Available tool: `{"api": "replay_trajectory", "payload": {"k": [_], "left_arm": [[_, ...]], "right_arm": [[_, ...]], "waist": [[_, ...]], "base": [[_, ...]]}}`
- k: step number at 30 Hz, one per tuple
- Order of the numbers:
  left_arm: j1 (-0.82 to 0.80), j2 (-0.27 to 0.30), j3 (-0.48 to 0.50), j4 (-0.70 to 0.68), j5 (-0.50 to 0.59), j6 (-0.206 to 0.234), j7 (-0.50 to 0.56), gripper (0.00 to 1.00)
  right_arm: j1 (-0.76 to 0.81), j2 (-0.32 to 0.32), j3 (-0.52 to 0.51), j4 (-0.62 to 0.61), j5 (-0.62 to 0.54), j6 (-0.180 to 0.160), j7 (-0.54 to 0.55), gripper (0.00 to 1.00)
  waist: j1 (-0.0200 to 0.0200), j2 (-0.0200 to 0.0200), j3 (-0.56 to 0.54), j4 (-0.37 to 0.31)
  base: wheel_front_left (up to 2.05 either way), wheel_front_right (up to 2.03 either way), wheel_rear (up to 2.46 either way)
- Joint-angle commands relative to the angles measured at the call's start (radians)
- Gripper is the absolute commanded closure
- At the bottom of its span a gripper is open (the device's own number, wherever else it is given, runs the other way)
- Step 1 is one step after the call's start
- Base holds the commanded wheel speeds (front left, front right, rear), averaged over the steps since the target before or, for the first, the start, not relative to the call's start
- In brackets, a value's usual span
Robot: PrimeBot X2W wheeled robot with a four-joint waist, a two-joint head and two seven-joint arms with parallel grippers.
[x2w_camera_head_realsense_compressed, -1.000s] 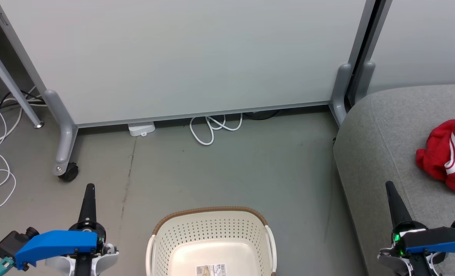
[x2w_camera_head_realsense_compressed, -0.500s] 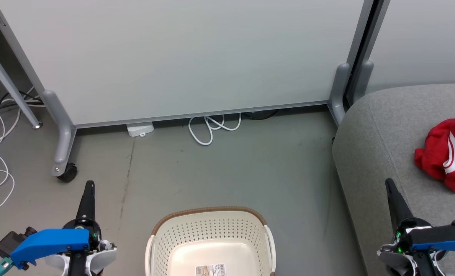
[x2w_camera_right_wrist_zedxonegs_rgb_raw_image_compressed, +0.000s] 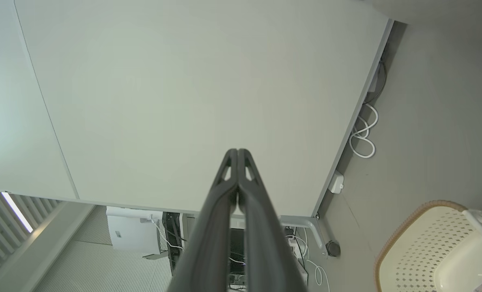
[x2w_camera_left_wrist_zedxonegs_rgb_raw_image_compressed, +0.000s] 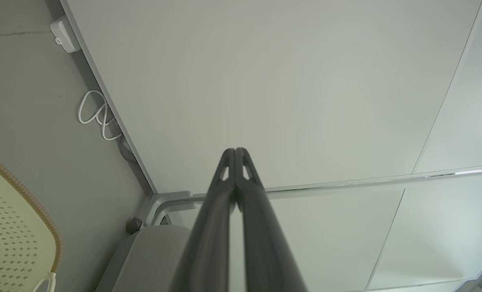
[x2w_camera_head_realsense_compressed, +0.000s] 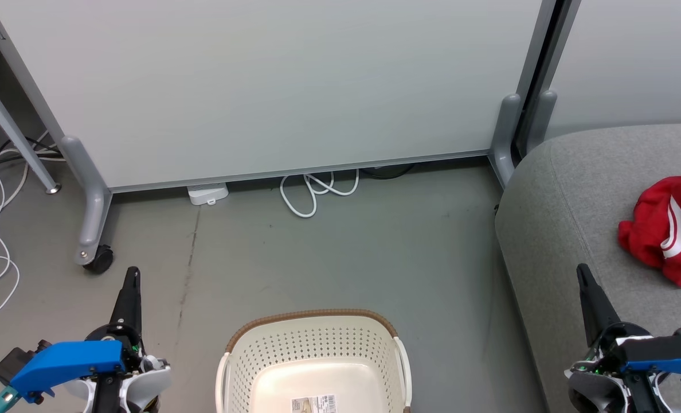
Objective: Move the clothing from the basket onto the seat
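the clothing (x2w_camera_head_realsense_compressed: 670,229), a crumpled red garment with white stripes, lay on the seat (x2w_camera_head_realsense_compressed: 552,229), a grey cushion with a rounded corner and a stitched seam, partly cut off at the head view's right edge. bare grey floor (x2w_camera_head_realsense_compressed: 346,252) stretched between the seat's edge and the wheeled partition (x2w_camera_head_realsense_compressed: 271,86). a looped white cable (x2w_camera_head_realsense_compressed: 312,195) lay at the panel's foot. the basket (x2w_camera_head_realsense_compressed: 312,314), cream and perforated with a brown rim, stood well apart from the clothing, with a printed label (x2w_camera_head_realsense_compressed: 316,403) on its bottom. the left gripper (x2w_camera_head_realsense_compressed: 132,271) and right gripper (x2w_camera_head_realsense_compressed: 581,269) were clenched on nothing, either side of the basket.
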Motion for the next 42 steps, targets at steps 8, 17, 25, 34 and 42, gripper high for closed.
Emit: {"api": "replay_trajectory", "payload": {"k": [8,17,25,34,42], "left_arm": [[-0.016,0.002,0.009,-0.011,-0.071,0.002,0.021,1.00],[-0.017,0.002,0.012,-0.012,-0.103,0.003,0.030,1.00],[-0.017,0.002,0.012,-0.012,-0.103,0.003,0.030,1.00],[-0.017,0.002,0.012,-0.012,-0.103,0.003,0.030,1.00],[-0.017,0.002,0.012,-0.012,-0.103,0.003,0.030,1.00]], "right_arm": [[-0.021,-0.001,-0.005,0.000,0.076,0.000,0.022,1.00],[-0.024,-0.001,-0.007,0.000,0.107,0.000,0.031,1.00],[-0.023,-0.001,-0.006,0.000,0.107,0.000,0.031,1.00],[-0.023,-0.001,-0.006,0.000,0.107,0.000,0.031,1.00],[-0.023,-0.001,-0.006,0.000,0.107,0.000,0.031,1.00]], "waist": [[0.0000,0.0000,0.000,-0.003],[0.0000,0.0000,0.000,-0.005],[0.0000,0.0000,0.000,-0.005],[0.0000,0.0000,0.000,-0.005],[0.0000,0.0000,0.000,-0.005]], "base": [[0.00,0.00,0.00],[0.00,0.00,0.00],[0.00,0.00,0.00],[0.00,0.00,0.00],[0.00,0.00,0.00]]}}
